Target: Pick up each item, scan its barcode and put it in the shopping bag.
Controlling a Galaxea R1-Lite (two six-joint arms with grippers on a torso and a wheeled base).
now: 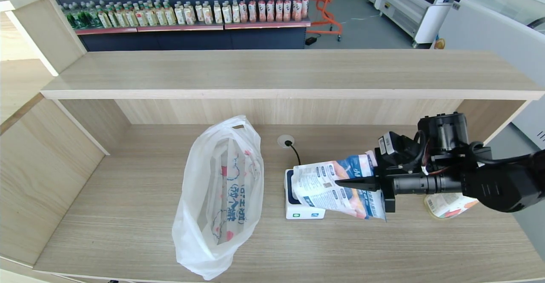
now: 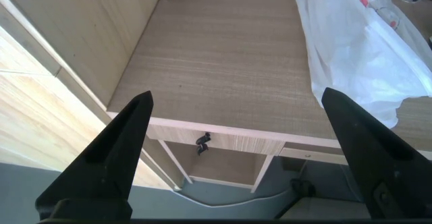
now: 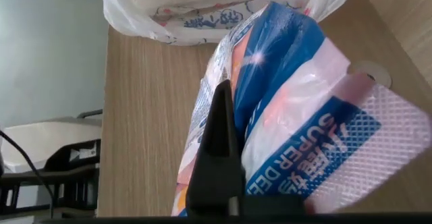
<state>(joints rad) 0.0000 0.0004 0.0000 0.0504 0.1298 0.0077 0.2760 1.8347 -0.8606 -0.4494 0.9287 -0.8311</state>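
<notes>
i have the right gripper (image 1: pixel 355 184) clenched on a blue, white and pink plastic snack packet (image 1: pixel 317 181), one dark finger lying across its printed face. the packet hangs tilted just above the small white barcode scanner (image 1: pixel 298 211) at the middle of the pale wood-grain bench (image 1: pixel 127 215), covering much of the scanner's top; i cannot tell if the two touch. a black cable runs from the scanner to a round grey grommet (image 1: pixel 285 141) in the bench behind it. left of the scanner, near but apart, the translucent white plastic shopping bag (image 1: pixel 221 198) stands slumped with its mouth open, and the bag's own pink and blue print (image 1: pixel 232 189) shows inside. behind the right arm a pale labelled container (image 1: pixel 447 206) sits on the bench, mostly hidden. in the left wrist view the left gripper (image 2: pixel 237 96) is released, its dark fingers (image 2: pixel 128 136) spread wide over the bench's edge, with the bag off to one side. store shelves of bottled drinks (image 1: pixel 191 12) line the background.
</notes>
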